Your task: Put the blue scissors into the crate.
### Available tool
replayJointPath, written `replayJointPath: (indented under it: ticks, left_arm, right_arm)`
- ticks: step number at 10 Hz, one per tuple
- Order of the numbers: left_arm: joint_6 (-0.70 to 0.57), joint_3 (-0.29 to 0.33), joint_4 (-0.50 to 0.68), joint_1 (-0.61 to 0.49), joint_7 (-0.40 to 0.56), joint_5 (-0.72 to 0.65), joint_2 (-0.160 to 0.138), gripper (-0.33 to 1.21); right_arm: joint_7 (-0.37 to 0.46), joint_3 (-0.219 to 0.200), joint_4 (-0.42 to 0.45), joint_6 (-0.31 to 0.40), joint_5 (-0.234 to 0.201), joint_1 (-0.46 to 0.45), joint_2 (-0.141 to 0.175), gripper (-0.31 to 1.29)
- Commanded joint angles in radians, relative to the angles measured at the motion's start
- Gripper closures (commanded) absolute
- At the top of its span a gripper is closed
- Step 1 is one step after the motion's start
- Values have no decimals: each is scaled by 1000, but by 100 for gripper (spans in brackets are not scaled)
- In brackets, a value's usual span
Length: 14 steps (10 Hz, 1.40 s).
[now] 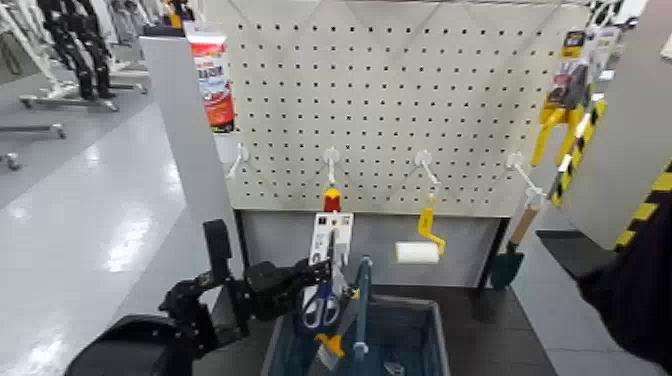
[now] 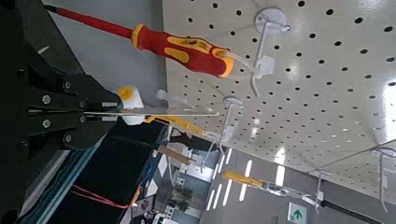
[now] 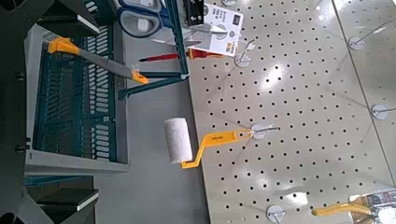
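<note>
One left gripper [image 1: 322,272] clenched on the single card [image 1: 339,228] of one pair of blue scissors [image 1: 322,309], hanging beside the one crate [image 1: 430,318]'s handle! One right gripper [image 3: 79,112] spread wide; one screwdriver [image 2: 191,51], one roller [image 1: 417,252] on hooks.

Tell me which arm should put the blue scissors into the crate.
Left, I'd say: the left gripper already grips the card of the blue scissors, close over the crate. The right arm is off to the right, not holding them.
</note>
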State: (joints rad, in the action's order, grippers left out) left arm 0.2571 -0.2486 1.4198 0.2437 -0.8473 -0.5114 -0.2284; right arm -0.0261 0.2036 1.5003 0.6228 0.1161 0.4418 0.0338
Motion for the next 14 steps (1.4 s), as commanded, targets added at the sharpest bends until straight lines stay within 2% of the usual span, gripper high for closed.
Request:
replayJointPath:
  ticks: [1,6,7,9,14]
  left_arm:
    - [-7,-17,-51,2,-6,14,3,118]
    - [7,-37,-94,2,-13,50,3,118]
    - [21,-35,-94,0,-13,71,3,109]
    - [27,-32,-82,0,-9,88,4,-4]
    - [13,-21,-68,-4,-9,85,3,-1]
  right_arm:
    - [-2,-1,-2,0,0,0,0,9]
    - [-3,0,-3,2,2,0,0,9]
    - [-3,0,-3,2,2,0,-2,9]
    - [-5,0,-3,3,4,0,0,9]
    - [-5,0,-3,3,4,0,0,9]
